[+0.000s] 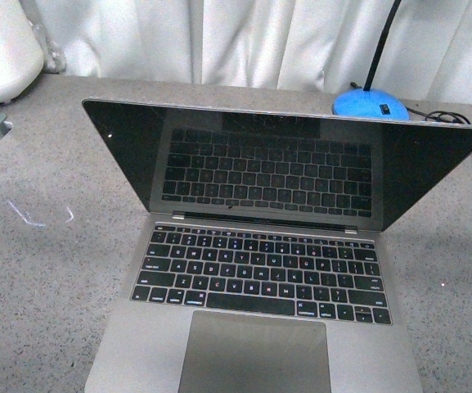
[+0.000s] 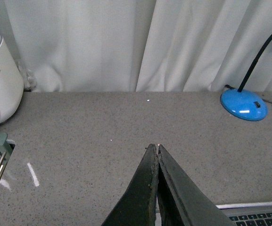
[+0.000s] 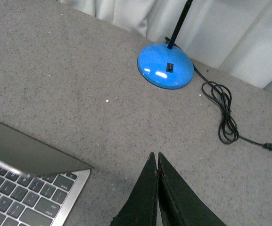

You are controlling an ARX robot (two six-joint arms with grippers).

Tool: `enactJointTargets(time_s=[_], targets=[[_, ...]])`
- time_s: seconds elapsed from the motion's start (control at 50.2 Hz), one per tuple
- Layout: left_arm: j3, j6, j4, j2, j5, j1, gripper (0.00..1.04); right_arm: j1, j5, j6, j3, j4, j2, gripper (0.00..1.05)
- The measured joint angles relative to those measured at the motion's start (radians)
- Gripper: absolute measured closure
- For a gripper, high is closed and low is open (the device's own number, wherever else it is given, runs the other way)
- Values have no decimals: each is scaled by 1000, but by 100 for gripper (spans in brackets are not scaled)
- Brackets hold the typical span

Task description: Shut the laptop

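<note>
The laptop [image 1: 260, 278] sits open at the centre and lower frame of the front view, on the grey worktop [image 1: 39, 270]. The left claw [image 2: 155, 149] and right claw [image 3: 155, 157] are both pinched closed and empty, likely so a blunt tip can push it shut.

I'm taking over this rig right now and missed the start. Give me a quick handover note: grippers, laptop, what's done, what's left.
Left gripper: shut, empty, over the speckled grey table.
Right gripper: shut, empty, over the table near a rear corner of the laptop.
The thin grey-silver metal laptop lies open mid-table, with its glossy black screen tilted back and facing the robot.
Done: nothing yet; neither gripper touches the lid.
Left: reach the lid's top edge and fold it down onto the keyboard.
</note>
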Motion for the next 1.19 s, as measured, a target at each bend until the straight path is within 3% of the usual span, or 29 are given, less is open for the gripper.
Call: enactJointTargets(time_s=[0.438,0.756,0.995,1.194], targets=[[293,90,-170,275,47,-10,101,98,-4,-53,188,1,227,103],[452,434,-399,447,83,7,101,182,-27,-100,362,-150,372,103],[449,538,-497,455,134,-6,101,258,-64,-90,399,-272,366,103],[337,629,-639,413,181,-43,101,324,-39,-8,259,-291,332,103]])
